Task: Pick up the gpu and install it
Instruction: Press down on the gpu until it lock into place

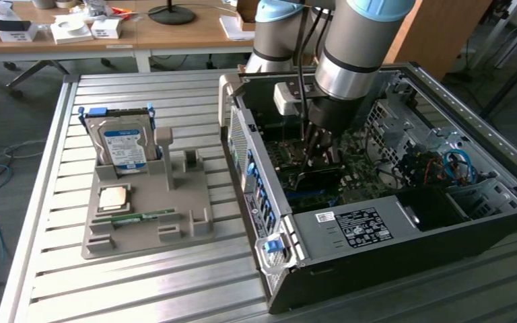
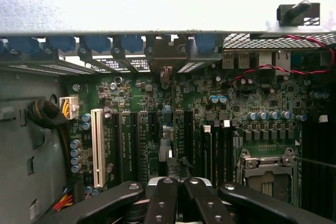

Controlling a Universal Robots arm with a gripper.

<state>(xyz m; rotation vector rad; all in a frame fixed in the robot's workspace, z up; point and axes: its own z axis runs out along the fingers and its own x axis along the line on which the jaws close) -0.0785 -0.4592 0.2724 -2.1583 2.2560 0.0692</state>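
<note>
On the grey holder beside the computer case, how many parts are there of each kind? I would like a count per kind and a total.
On the grey holder:
hard drive: 1
processor chip: 1
memory strip: 1
Total: 3

The computer case (image 1: 349, 229) lies on the slatted table (image 1: 70, 289), with the parts holder (image 1: 151, 202) at the exterior view's left.
</note>
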